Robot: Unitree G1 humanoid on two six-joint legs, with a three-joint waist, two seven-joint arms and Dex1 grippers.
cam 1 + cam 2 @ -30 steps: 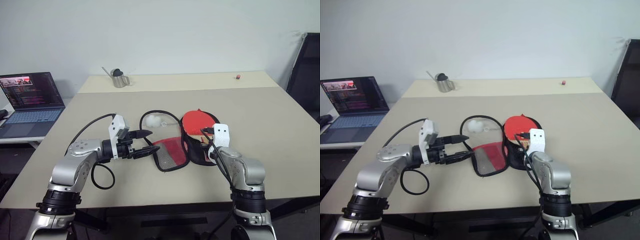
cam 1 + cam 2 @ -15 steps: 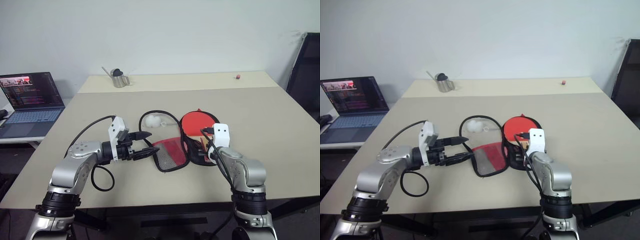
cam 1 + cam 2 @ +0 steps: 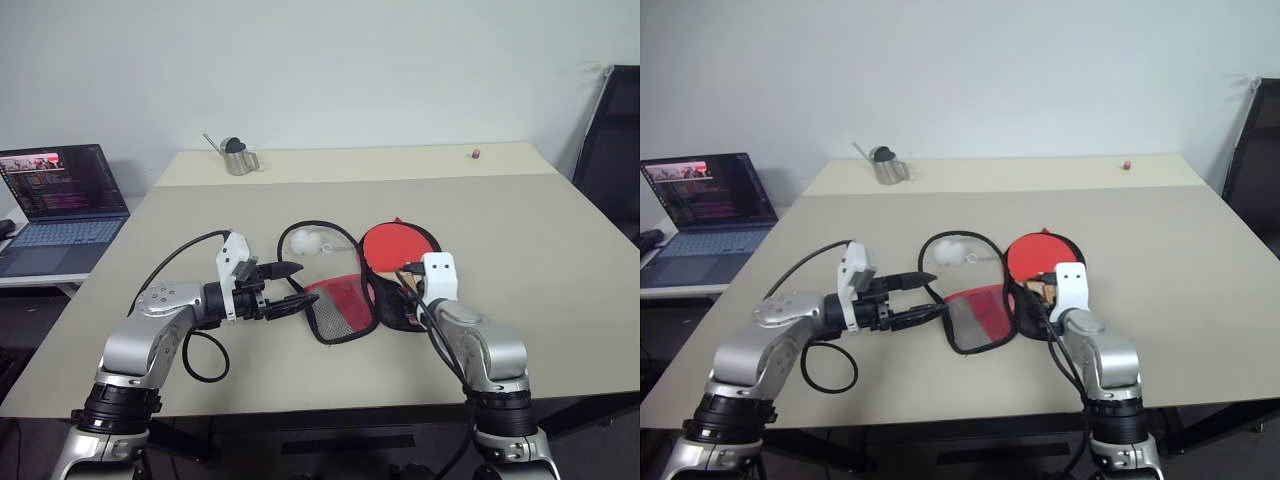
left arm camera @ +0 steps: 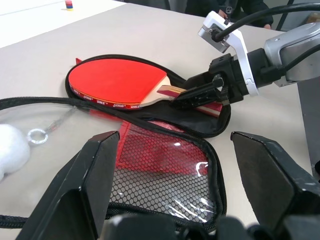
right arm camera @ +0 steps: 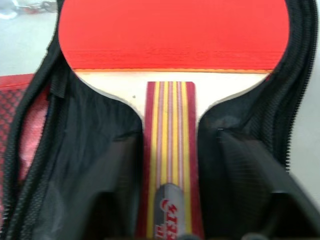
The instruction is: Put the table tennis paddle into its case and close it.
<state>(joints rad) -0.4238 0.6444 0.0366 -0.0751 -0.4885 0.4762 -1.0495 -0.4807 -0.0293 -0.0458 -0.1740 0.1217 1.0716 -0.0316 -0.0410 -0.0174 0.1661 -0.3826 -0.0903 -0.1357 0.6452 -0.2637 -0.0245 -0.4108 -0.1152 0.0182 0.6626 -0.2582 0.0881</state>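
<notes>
Vs 1 s earlier: the right gripper (image 4: 197,95) was open wider over the handle end; the table tennis paddle (image 3: 390,247) lay a touch further into the case (image 3: 385,290), red face less raised. Left gripper (image 3: 285,285) unchanged, same spot. Writing: "DHS" printed small along the paddle's rubber edge in left wrist view; partial red lettering on a grey patch at the handle butt in right wrist view, not readable; white logo on the case's mesh flap, too small to read. Paddle: round, smooth red rubber face, pale wood neck, handle striped red/yellow. It lay in the black half of the open case on the beige surface (image 3: 500,220), handle toward the robot. Case: soft black fabric, zipper teeth round the rim, red flap w/ black mesh panel (image 4: 165,170) folded open to the left. Left fingers (image 4: 90,180) were spread wide, holding nothing, hovering just by the flap's edge. Right fingers (image 4: 190,92) flanked the handle either side, part-open; can't tell if they gripped it. A clear pouch w/ white ball (image 3: 310,242) lay behind the flap.
</notes>
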